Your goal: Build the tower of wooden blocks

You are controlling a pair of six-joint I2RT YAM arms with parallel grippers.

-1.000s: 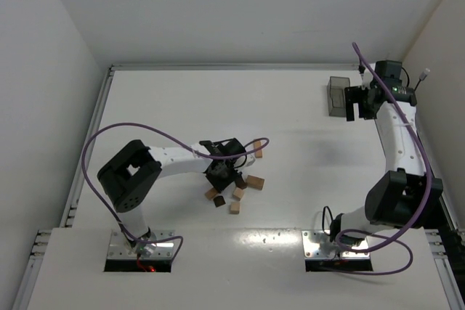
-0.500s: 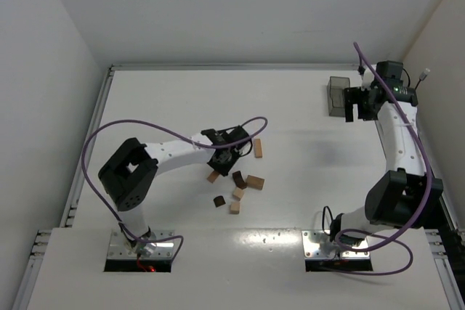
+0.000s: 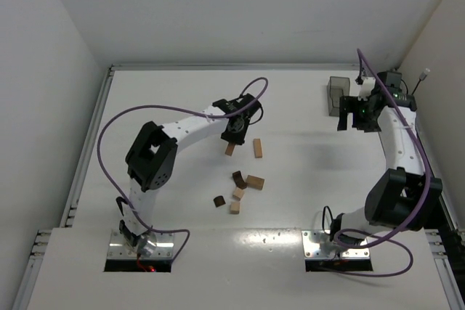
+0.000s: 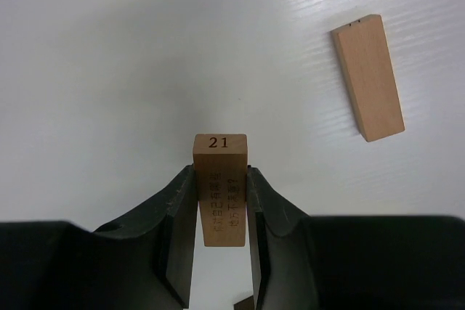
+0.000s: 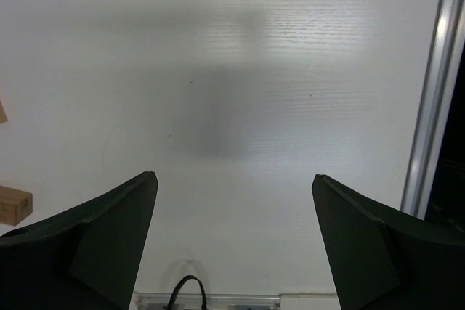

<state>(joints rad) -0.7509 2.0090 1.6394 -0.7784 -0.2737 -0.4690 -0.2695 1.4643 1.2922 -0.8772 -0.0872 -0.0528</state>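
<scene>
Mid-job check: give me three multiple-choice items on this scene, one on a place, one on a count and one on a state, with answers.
1. Where does the translucent grey plastic bin stand?
A) at the far right of the table, by the right arm
B) between the arm bases
C) in the far left corner

2. How many dark brown wooden blocks lie loose on the table?
A) none
B) two
C) five

3. What are the left jaws doing?
A) open and empty
B) shut on the light tan wooden block marked 21
C) shut on a dark brown block

Answers:
1 A: the top view shows it beside the right arm's wrist.
2 B: one is at the cluster's top, another at its lower left.
3 B: the left wrist view shows both jaws pressed against its sides.
</scene>
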